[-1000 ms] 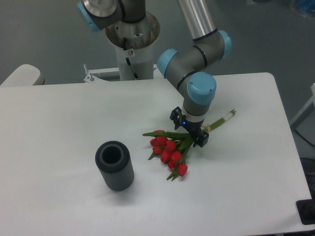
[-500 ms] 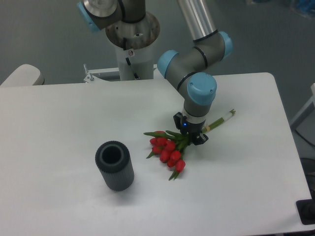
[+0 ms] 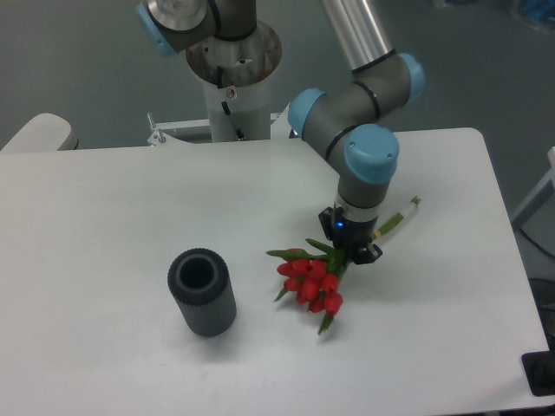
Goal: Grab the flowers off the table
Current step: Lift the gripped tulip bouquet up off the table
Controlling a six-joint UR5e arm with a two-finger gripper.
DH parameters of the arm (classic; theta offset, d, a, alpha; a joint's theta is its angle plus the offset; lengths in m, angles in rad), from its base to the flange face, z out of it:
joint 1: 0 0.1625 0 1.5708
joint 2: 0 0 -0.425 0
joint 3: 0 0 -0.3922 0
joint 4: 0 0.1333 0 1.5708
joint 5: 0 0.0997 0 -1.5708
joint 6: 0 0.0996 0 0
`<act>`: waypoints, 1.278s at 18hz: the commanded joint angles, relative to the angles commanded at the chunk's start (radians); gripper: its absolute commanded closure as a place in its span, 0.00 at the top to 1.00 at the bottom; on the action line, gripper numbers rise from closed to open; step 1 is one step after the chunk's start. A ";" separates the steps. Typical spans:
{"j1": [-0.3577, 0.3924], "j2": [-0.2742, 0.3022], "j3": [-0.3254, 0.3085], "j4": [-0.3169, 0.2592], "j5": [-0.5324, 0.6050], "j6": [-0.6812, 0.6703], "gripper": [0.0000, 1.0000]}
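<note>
The flowers, a bunch of red tulips with green leaves, hang by their stems from my gripper, which is shut on the stems just above the blooms. The long green stem end with its pale band sticks out to the upper right behind the gripper. The bunch sits over the right middle of the white table; I cannot tell whether the blooms still touch the surface.
A dark grey ribbed cylinder vase stands upright left of the flowers, about a hand's width away. The arm's base rises at the back edge of the table. The table's right edge lies near the stem end.
The gripper has shut on the stems and shifted right and toward the front with the flowers. The whole bunch moved with it, away from the vase.
</note>
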 joint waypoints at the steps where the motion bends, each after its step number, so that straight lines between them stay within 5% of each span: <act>1: 0.002 0.009 0.051 -0.055 -0.029 -0.003 0.20; 3: 0.002 0.014 0.135 -0.143 -0.101 -0.037 0.20; 6: 0.005 0.014 0.201 -0.162 -0.218 -0.081 0.20; 15: 0.087 0.025 0.200 -0.149 -0.637 -0.141 0.20; 23: 0.098 0.023 0.197 -0.148 -0.709 -0.140 0.20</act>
